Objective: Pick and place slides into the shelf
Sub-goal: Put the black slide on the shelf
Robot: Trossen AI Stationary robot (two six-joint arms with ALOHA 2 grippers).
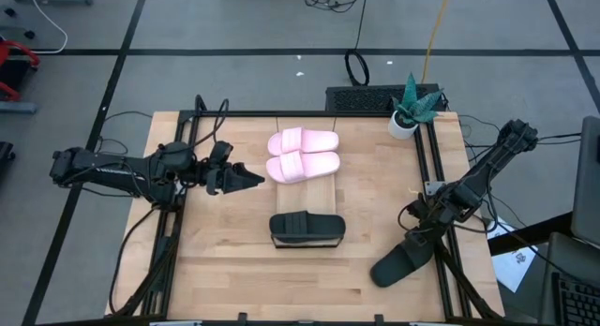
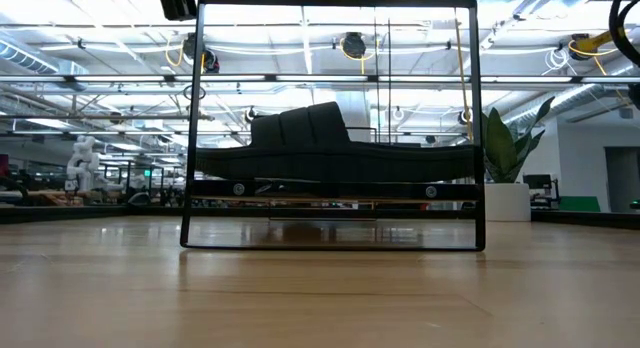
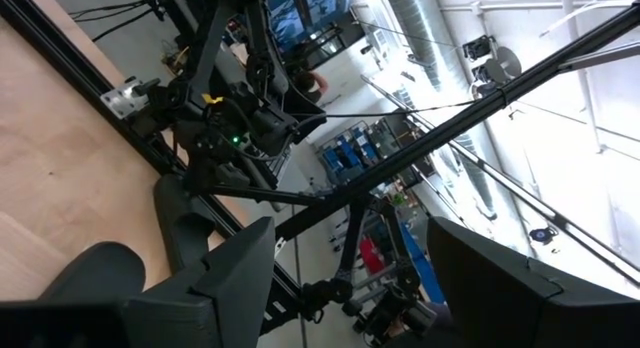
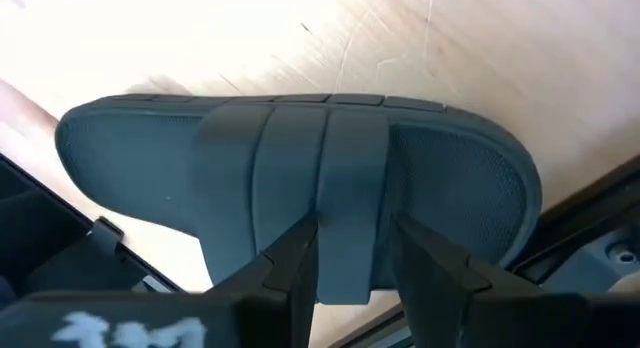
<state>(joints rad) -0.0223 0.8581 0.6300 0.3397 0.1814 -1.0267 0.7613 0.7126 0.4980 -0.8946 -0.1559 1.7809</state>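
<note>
A light pink pair of slides (image 1: 302,155) lies side by side on the far part of the light wood shelf (image 1: 319,197). One black slide (image 1: 307,229) (image 2: 320,153) rests sole-down on the shelf's near part, inside the black wire frame (image 2: 330,123). The other black slide (image 1: 401,261) (image 4: 300,178) is at the table's right side, at my right gripper (image 1: 424,238) (image 4: 352,243), which is not yet shut on it. My left gripper (image 1: 246,177) (image 3: 350,288) hovers open left of the pink pair and touches nothing. My right gripper holds its two part-open fingers at the side edge of the black slide's wide strap (image 4: 350,203). The fingers come slanting down from the table's right and lie across the slide. The slide's toe end (image 1: 382,272) points toward the near edge; whether it is lifted clear does not show.
A potted plant (image 1: 409,109) (image 2: 510,158) stands at the table's far right corner. Black rails (image 1: 429,167) run along the table's left and right sides, with cables around both arm bases. Bare wood lies at the near left (image 1: 216,260).
</note>
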